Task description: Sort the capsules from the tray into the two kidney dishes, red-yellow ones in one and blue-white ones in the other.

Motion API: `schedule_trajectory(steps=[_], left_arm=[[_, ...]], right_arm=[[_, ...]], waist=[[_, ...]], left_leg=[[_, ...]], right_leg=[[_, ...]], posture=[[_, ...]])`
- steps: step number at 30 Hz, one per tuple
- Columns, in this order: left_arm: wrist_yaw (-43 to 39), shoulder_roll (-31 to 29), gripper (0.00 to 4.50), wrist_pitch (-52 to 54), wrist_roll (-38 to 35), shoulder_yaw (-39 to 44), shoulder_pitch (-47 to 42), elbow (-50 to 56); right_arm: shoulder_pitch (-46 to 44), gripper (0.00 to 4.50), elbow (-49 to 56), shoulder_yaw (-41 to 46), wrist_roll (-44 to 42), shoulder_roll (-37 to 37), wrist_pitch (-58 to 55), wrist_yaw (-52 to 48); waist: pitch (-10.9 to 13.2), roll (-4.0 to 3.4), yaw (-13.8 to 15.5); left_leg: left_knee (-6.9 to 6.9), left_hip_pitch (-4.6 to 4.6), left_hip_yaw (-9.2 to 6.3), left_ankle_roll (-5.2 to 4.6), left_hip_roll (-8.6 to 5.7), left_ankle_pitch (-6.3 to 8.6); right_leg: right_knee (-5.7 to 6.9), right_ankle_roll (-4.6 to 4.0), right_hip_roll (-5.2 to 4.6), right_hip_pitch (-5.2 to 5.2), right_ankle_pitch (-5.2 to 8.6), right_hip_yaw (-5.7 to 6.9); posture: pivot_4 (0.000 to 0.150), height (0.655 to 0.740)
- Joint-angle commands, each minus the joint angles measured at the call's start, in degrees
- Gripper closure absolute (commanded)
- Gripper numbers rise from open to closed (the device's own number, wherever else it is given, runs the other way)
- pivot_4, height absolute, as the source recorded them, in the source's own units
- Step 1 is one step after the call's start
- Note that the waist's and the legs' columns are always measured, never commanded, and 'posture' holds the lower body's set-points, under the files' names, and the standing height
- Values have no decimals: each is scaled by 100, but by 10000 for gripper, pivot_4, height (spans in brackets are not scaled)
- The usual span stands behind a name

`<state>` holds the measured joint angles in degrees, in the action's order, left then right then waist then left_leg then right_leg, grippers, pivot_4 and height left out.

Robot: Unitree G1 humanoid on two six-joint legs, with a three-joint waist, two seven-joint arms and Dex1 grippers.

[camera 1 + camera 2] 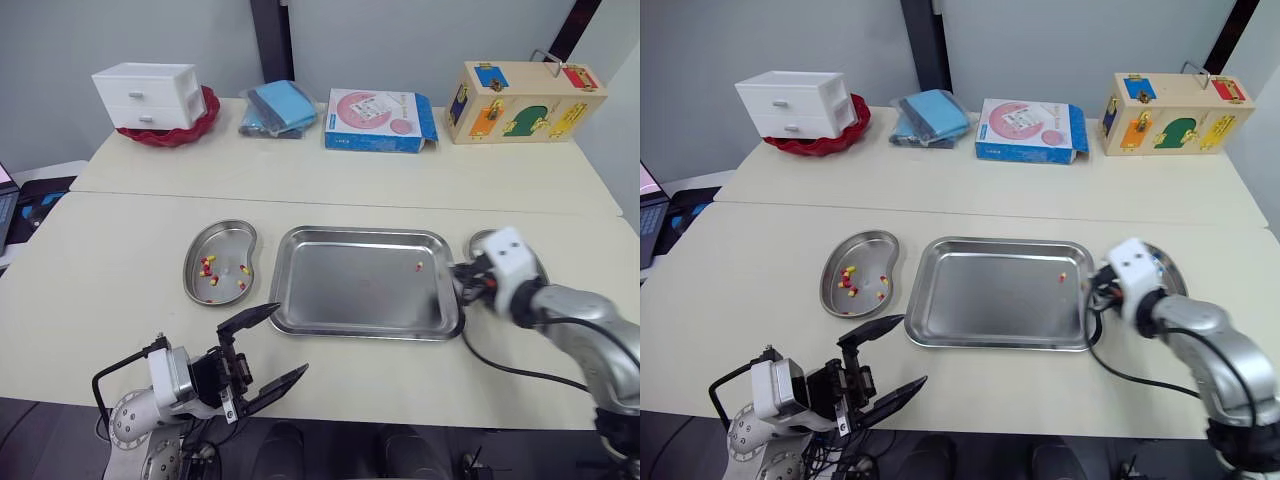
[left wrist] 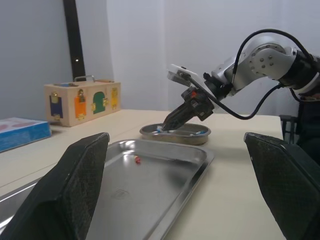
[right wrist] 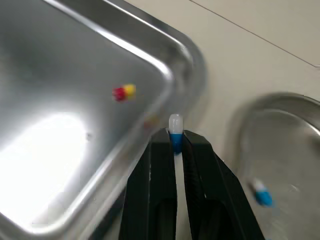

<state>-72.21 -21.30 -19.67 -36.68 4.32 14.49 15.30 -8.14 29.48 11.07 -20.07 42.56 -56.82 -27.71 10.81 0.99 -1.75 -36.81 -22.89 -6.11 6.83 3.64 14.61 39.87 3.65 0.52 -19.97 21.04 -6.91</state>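
While the right gripper reaches in over the right edge of the shiny rectangular steel tray, its two black fingers are pressed together on a small blue-and-white capsule, whose white end sticks out past the fingertips. That capsule sits above the tray's right rim, between the tray and the steel kidney dish on the right. Another blue-white capsule lies on that dish's floor.

One red-and-yellow capsule lies alone in the tray, near its far right corner.

Just left of the tray is the second steel kidney dish, which holds a small scatter of red-yellow capsules.

At the near edge of the pale beige table, the left gripper hangs with its fingers spread wide and nothing between them. It is close to the tray's near left corner but apart from it.

Along the far side of the table, from left to right, stand:
- a white plastic two-drawer unit resting in a red scalloped bowl
- a pile of blue packets
- a flat pink-and-blue cardboard box
- a wooden latch box with coloured doors
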Motion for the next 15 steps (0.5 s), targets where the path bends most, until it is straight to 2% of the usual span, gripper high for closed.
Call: schedule_trajectory(steps=[1,5,14,15], left_arm=[[-202,-55,0,-46,-145,-91,-117,24],[-211,-54,0,76,-149,-143,-365,-8],[-113,-53,0,185,-107,-141,-524,-8],[-109,-48,0,172,-102,-131,-531,-29]], right_arm=[[125,44609,-266,548,99,168,285,-51],[91,44609,-632,759,227,116,413,144],[15,44609,-749,776,300,-54,443,378],[16,41557,-769,782,300,-49,455,371]], waist=[[0,-2,-27],[-2,-5,-70],[-2,-6,-60],[-2,-6,-59]], left_leg=[[0,3,0,0,2,0],[0,6,5,0,1,0],[-1,3,5,0,1,0],[-1,4,5,0,1,0]], right_leg=[[1,0,2,1,0,0],[5,0,2,0,0,-7],[4,0,1,0,0,-7],[4,0,1,0,0,-7]], posture=[[1500,7400],[1500,7400],[1500,7400],[1500,7400]])
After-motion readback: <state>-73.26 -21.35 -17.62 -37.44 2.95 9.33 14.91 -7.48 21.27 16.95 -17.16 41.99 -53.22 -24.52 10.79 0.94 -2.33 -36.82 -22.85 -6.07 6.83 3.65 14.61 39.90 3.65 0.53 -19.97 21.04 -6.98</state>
